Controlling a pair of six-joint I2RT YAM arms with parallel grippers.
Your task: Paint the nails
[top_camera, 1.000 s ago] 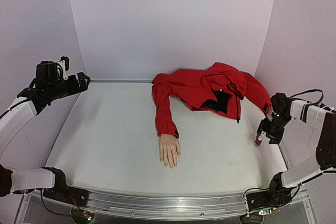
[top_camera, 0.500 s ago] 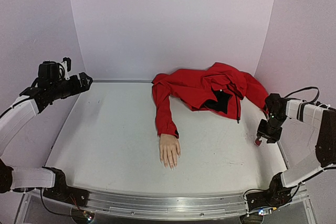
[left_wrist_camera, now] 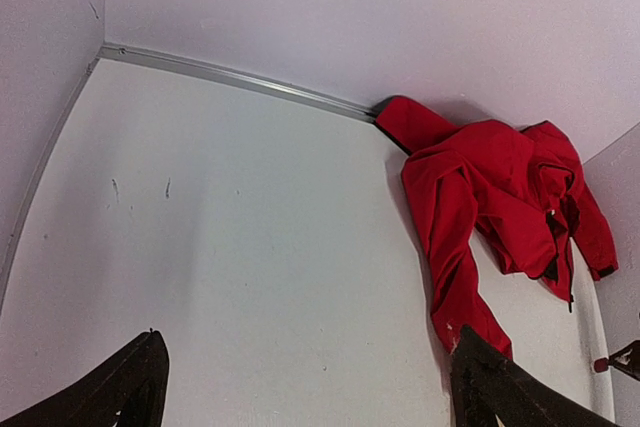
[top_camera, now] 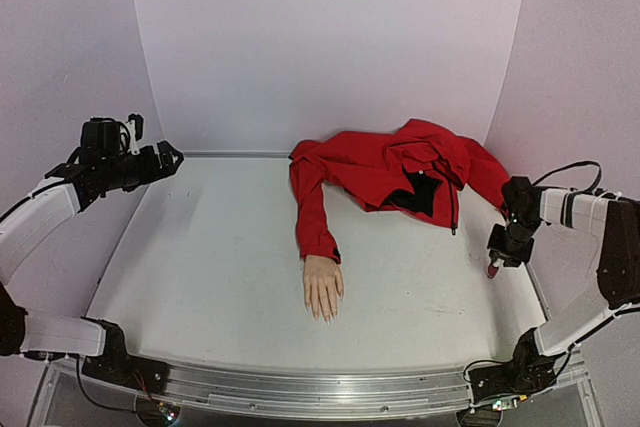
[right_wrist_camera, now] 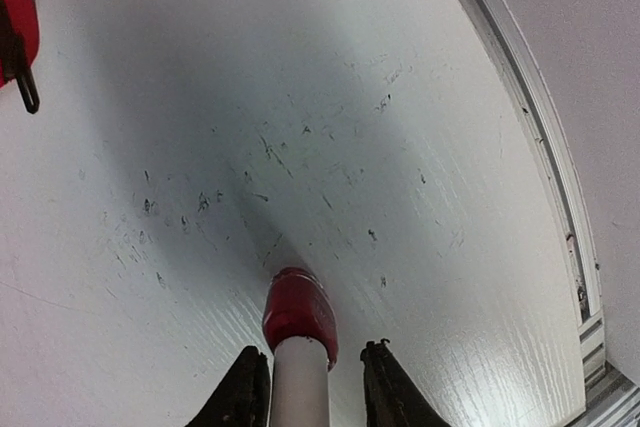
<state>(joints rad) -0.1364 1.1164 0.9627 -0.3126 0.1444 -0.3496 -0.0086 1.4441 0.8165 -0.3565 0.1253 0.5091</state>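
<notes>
Table point(top_camera: 200, 267) first: the red jacket point(top_camera: 400, 172) is lying at its back, one sleeve running down to the mannequin hand point(top_camera: 322, 287) near the middle. The nails point(top_camera: 322, 315) are pointing toward you, too small to judge for colour. Your left gripper point(left_wrist_camera: 307, 347) is hanging wide open, well apart at far left. Your right gripper point(right_wrist_camera: 312, 367) is straddling the white cap point(right_wrist_camera: 298, 392) of the polish bottle point(right_wrist_camera: 298, 312), jaws narrow, with a sliver of gap showing on one side. You are fetching the polish, I judge; next comes a firm pinch and a straight lift. No writing is showing.
</notes>
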